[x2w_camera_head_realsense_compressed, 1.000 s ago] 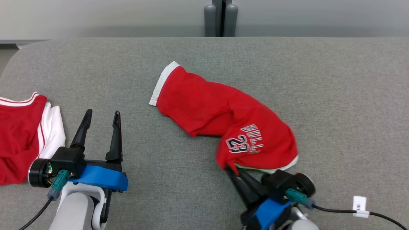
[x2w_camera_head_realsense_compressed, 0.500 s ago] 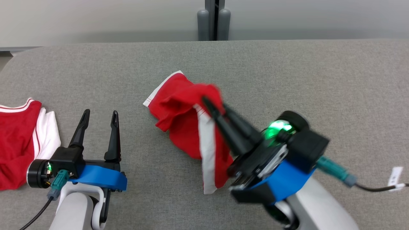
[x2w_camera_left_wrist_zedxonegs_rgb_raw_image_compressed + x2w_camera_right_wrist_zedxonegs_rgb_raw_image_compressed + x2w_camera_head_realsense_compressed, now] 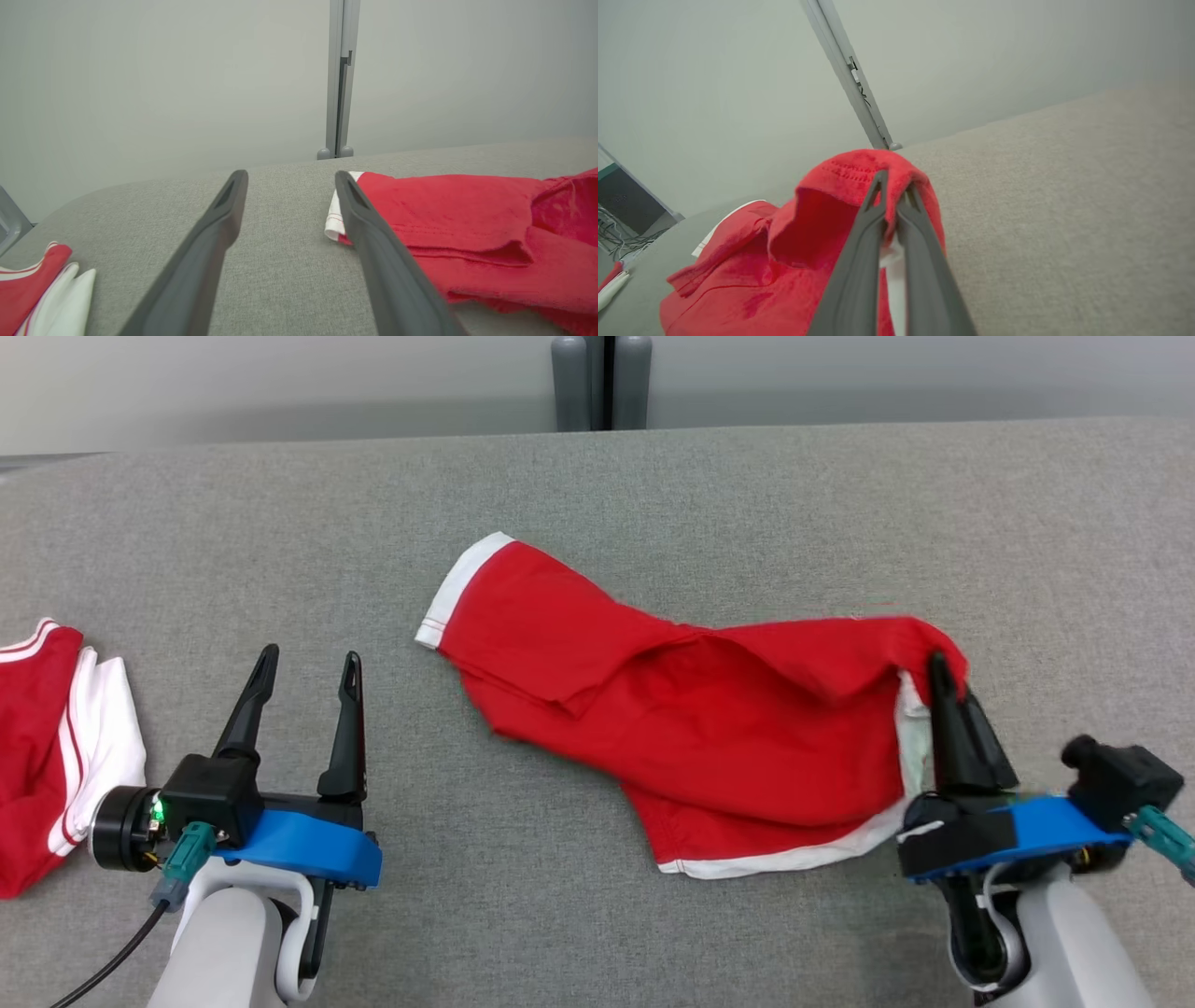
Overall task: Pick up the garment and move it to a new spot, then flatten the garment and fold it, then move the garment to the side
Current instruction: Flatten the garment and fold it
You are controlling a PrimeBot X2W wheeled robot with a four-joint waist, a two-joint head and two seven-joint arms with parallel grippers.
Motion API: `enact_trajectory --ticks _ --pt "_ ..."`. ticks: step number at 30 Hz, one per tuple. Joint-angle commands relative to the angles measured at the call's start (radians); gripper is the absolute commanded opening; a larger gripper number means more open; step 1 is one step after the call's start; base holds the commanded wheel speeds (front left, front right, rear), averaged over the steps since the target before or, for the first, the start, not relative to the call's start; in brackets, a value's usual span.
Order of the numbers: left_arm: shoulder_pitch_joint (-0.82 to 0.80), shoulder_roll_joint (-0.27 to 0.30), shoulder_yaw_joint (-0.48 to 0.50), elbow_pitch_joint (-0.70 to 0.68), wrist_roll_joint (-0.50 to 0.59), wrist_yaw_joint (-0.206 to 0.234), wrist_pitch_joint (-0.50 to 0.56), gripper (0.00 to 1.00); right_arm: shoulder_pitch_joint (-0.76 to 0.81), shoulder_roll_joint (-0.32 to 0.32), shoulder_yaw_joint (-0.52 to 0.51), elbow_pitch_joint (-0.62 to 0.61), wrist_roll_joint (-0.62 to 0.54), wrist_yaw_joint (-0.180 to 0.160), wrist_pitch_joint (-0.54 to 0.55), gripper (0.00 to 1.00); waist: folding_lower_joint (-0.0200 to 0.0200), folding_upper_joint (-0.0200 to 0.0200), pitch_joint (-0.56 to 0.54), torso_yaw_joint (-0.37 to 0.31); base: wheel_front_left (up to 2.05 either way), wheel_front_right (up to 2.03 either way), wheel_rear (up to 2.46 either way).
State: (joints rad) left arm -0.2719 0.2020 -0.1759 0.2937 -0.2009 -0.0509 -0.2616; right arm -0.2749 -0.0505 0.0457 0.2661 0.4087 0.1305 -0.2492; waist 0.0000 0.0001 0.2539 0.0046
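Nearest the robot, the left gripper (image 3: 311, 655) hovers over the grey table (image 3: 523, 896), its fingers spread wide with nothing between them. The right gripper (image 3: 936, 661) is pinched tight on a raised corner of the red garment (image 3: 728, 737), holding that edge up off the surface. The garment lies mid-table. Its long axis runs from this near-right corner diagonally to the far left, where its white-trimmed hem (image 3: 457, 586) points away. A second red-and-white garment (image 3: 47, 756) sits at the left edge. A grey post (image 3: 607, 378) stands beyond the table.
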Motion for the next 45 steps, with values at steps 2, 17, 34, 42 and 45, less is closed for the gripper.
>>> enact_trajectory --ticks 2,17,34,42,45 --pt "-0.021 0.001 -0.001 0.003 0.007 -0.003 -0.005 1.0 0.004 0.0 -0.032 0.045 0.026 0.0 -0.009 0.14 0.0 -0.0001 0.003 0.0 0.0 0.0 0.0" --pt "0.012 -0.011 0.02 0.003 0.005 0.016 -0.005 1.0 0.05 -0.015 -0.165 -0.004 -0.224 0.0 -0.016 1.0 0.0 -0.0001 -0.016 0.008 0.0 0.0 0.0" --pt "0.095 -0.023 0.035 -0.016 -0.001 0.032 -0.005 1.0 0.213 -0.005 -0.146 -0.241 -0.264 0.0 0.077 1.0 0.0 -0.0001 -0.076 0.015 0.0 0.0 0.0" --pt "0.069 -0.042 -0.005 -0.035 0.001 0.011 0.008 1.0 0.217 -0.002 -0.144 -0.252 -0.257 0.0 0.088 1.0 0.0 -0.0001 -0.068 0.016 0.0 0.0 0.0" --pt "0.034 -0.073 -0.071 -0.055 0.006 -0.019 0.045 1.0 0.209 -0.002 -0.147 -0.25 -0.26 0.0 0.088 1.0 0.0 -0.0001 -0.052 0.019 0.0 0.0 0.0"
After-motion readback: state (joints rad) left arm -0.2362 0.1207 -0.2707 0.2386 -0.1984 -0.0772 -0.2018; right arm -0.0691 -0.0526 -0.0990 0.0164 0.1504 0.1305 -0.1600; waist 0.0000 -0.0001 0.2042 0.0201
